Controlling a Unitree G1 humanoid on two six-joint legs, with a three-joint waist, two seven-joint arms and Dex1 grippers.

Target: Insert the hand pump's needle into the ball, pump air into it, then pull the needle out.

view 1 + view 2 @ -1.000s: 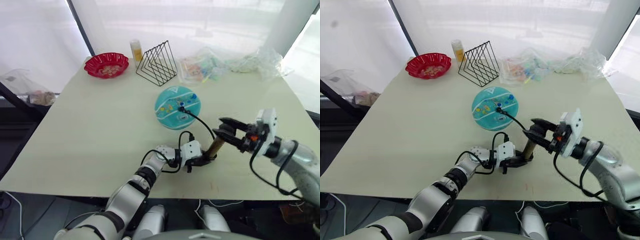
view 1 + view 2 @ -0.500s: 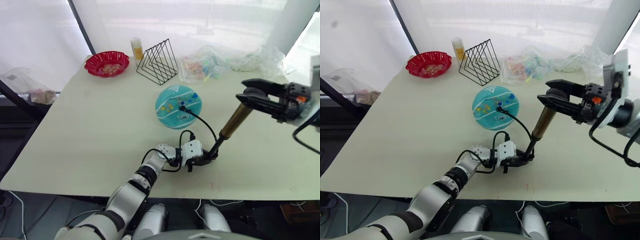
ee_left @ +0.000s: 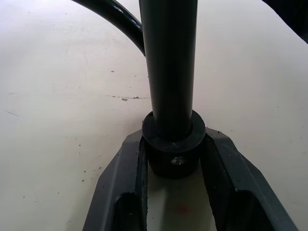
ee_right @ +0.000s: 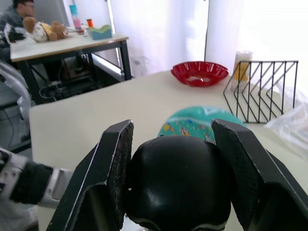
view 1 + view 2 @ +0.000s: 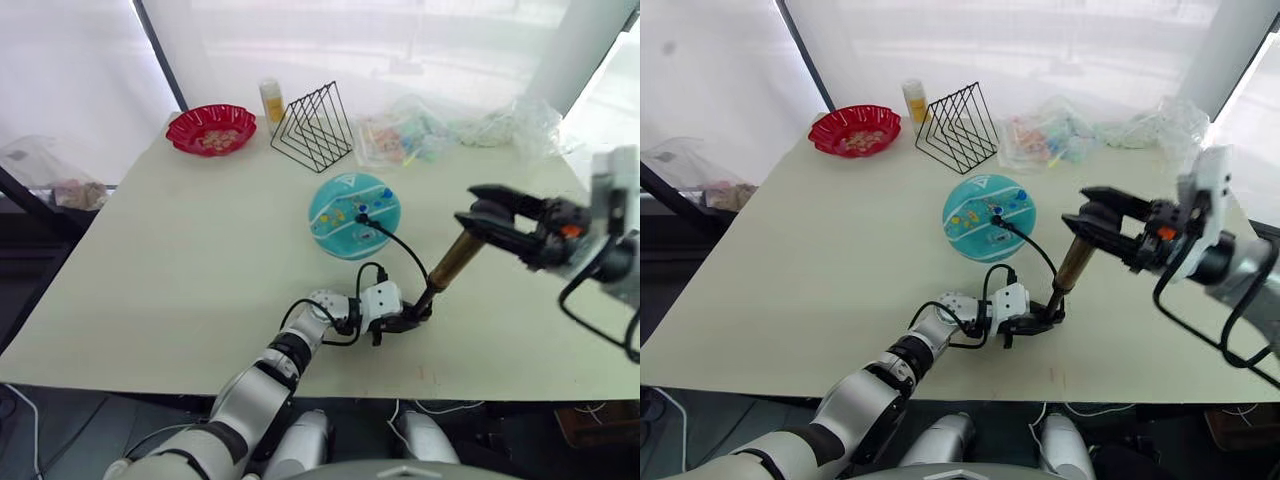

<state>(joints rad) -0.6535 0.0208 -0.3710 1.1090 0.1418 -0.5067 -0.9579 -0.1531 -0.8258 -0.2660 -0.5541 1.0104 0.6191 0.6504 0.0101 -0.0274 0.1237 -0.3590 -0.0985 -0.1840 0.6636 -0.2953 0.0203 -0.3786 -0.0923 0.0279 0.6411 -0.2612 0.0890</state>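
Note:
The teal ball (image 5: 354, 215) lies flattish mid-table, and the needle (image 5: 363, 214) at the end of the thin black hose (image 5: 405, 245) is stuck into its top. The hand pump (image 5: 452, 259) is held tilted near the table's front edge, its brass cylinder raised off a bare black rod (image 3: 170, 62). My left gripper (image 5: 412, 318) is shut on the pump's black bottom cap (image 3: 173, 147), holding it above the table. Above it, my right gripper (image 5: 480, 213) is shut on the black handle (image 4: 178, 185). The ball (image 4: 198, 123) shows beyond that handle.
At the back stand a red bowl (image 5: 211, 129), a yellow bottle (image 5: 271, 100) and a black wire rack (image 5: 313, 127), with crumpled plastic bags (image 5: 405, 137) to their right. A person sits at another table (image 4: 62, 45) far behind.
From one second ago my right gripper pulled the handle up and right, stretching the pump out. In the last half second it has come partway back down. The left gripper stayed put.

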